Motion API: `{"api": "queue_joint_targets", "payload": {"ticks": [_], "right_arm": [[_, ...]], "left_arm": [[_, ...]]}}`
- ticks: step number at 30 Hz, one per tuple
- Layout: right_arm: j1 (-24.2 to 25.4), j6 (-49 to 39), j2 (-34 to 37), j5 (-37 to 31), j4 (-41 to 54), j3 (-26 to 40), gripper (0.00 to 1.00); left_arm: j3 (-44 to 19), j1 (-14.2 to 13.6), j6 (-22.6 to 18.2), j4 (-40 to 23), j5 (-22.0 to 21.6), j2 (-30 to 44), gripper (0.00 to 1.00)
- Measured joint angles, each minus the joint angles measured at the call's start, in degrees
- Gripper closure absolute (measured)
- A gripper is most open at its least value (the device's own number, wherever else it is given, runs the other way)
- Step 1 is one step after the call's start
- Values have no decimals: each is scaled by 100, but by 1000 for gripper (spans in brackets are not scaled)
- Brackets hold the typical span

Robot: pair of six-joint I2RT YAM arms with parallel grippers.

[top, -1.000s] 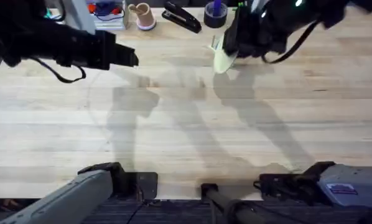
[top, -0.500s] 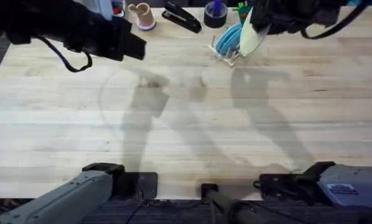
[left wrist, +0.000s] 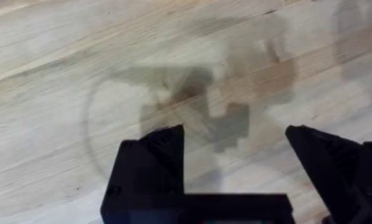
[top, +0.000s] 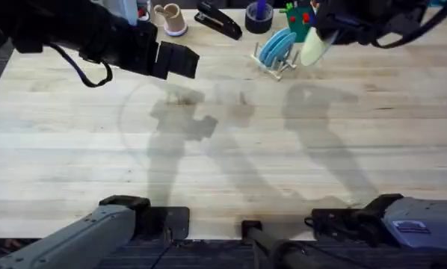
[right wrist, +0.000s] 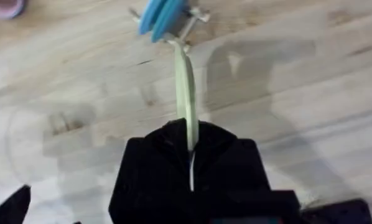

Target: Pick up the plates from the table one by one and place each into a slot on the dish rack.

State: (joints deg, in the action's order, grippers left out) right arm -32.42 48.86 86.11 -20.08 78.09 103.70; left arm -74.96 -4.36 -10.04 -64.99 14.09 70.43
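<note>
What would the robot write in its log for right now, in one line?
right gripper: shut on cream plate, beside rack | rack: blue plates in it | left gripper: open, nothing held, above table

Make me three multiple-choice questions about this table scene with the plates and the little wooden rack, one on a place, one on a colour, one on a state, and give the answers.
1. Where is the small natural-wood dish rack?
A. at the table's far edge
B. beside the arm bases
C. at the table's middle

2. What colour are the round plates in the rack?
A. red
B. light blue
C. black

3. What is the right arm's black gripper doing?
A. gaping wide, empty
B. resting flat on the table
C. clamped on a thin pale cream-yellow plate

Answers: 1 A, the overhead view puts the rack far from the bases; 2 B, blue discs stand between its pegs; 3 C, the right wrist view shows the plate edge-on between the fingers.
</note>
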Motion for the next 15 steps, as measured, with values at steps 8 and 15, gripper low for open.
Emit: {"api": "queue_joint_targets", "payload": {"ticks": [8, 15], "right_arm": [[0, 1122, 0, -511, 163, 0, 970], [0, 2534, 0, -805, 119, 2, 970]], "left_arm": [[0, 0, 0, 0, -22, 0, 6], [0, 0, 0, 0, -22, 0, 6]]}}
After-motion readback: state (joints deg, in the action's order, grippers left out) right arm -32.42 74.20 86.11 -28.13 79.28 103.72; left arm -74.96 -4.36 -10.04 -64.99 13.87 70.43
